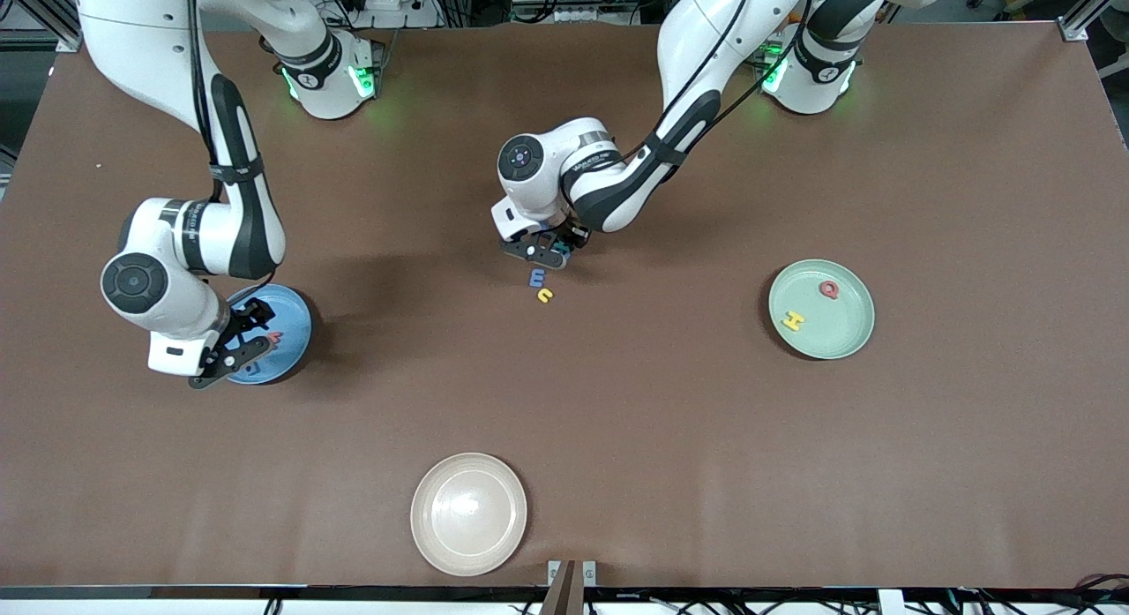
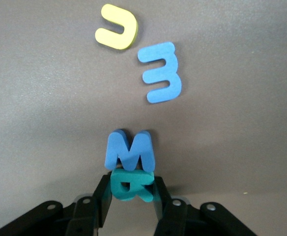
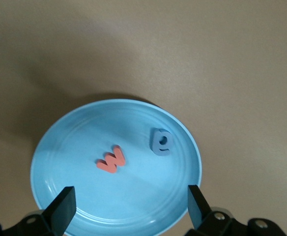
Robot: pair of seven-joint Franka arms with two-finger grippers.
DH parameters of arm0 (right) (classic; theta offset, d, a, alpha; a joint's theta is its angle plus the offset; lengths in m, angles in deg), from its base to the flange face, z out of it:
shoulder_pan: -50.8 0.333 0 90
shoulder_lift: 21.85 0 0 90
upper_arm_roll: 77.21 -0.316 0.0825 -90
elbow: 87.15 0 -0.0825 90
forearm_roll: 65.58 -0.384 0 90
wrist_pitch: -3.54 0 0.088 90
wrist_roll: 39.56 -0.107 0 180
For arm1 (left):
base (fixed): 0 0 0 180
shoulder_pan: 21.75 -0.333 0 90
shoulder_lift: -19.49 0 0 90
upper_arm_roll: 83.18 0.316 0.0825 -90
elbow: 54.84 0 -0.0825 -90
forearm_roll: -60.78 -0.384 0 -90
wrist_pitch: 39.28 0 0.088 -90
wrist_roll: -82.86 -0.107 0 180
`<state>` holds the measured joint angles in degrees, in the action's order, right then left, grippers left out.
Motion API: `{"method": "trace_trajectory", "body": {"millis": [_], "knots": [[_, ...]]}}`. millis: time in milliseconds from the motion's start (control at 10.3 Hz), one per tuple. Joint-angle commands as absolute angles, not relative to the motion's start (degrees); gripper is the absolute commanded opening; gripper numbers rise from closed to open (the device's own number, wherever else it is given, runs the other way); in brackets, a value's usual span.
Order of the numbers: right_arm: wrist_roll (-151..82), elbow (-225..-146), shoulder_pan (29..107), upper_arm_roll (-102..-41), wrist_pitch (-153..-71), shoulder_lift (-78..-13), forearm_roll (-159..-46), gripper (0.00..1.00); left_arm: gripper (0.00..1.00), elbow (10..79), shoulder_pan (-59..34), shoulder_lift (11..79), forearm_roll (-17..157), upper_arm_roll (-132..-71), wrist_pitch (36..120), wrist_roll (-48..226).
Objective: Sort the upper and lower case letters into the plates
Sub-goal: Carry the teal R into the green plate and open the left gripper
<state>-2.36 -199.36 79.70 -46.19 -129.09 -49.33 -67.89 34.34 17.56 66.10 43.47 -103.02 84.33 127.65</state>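
My left gripper (image 2: 132,188) is low over the middle of the table (image 1: 542,249), closing on a teal letter R (image 2: 120,186). A blue M (image 2: 129,150) leans against that R. Just nearer the front camera lie a blue lowercase m (image 1: 536,277) (image 2: 160,73) and a yellow c (image 1: 546,295) (image 2: 116,33). My right gripper (image 1: 234,341) (image 3: 129,204) hangs open over the blue plate (image 1: 295,319) (image 3: 74,137), which holds a red w (image 3: 111,160) and a small blue letter (image 3: 160,142). The mint green plate (image 1: 847,328) holds a red Q (image 1: 829,288) and a yellow H (image 1: 794,320).
A cream-beige plate (image 1: 468,513) sits near the table's front edge, nearer the front camera than the loose letters. The brown table (image 1: 670,421) stretches bare between the plates, but for the loose letters.
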Motion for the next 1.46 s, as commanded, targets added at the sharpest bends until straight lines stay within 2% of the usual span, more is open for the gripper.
{"method": "trace_trajectory", "body": {"millis": [0, 389, 487, 973, 1168, 1363], "knots": [[-6.5, -198.17, 80.06, -48.29, -127.08, -49.18, -68.65, 1.0, 0.17, 34.02, 17.45, 64.76, 44.69, -102.69, 81.25, 128.74], [-10.54, -193.78, 81.2, -53.21, -124.87, -49.27, -72.78, 1.0, 0.15, 34.11, 15.88, 62.48, 45.49, -103.13, 75.17, 127.43], [-12.04, -193.42, 82.42, -53.39, -124.78, -49.18, -72.79, 1.0, 0.1, 34.2, 13.52, 61.25, 45.57, -103.31, 73.07, 122.37], [-12.84, -191.14, 85.24, -53.48, -123.29, -49.18, -72.88, 1.0, 0.09, 35.16, -1.68, 55.28, 47.16, -103.31, 62.52, 100.04], [-13.02, -188.77, 86.13, -53.4, -119.09, -49.0, -72.79, 1.0, 0.07, 40.84, -9.84, 50.98, 46.37, -103.22, 61.8, 92.99], [-14.59, -187.36, 86.83, -53.4, -116.96, -49.0, -72.88, 1.0, 0.04, 49.53, -15.66, 45.27, 42.26, -103.31, 64.07, 92.61]]}}
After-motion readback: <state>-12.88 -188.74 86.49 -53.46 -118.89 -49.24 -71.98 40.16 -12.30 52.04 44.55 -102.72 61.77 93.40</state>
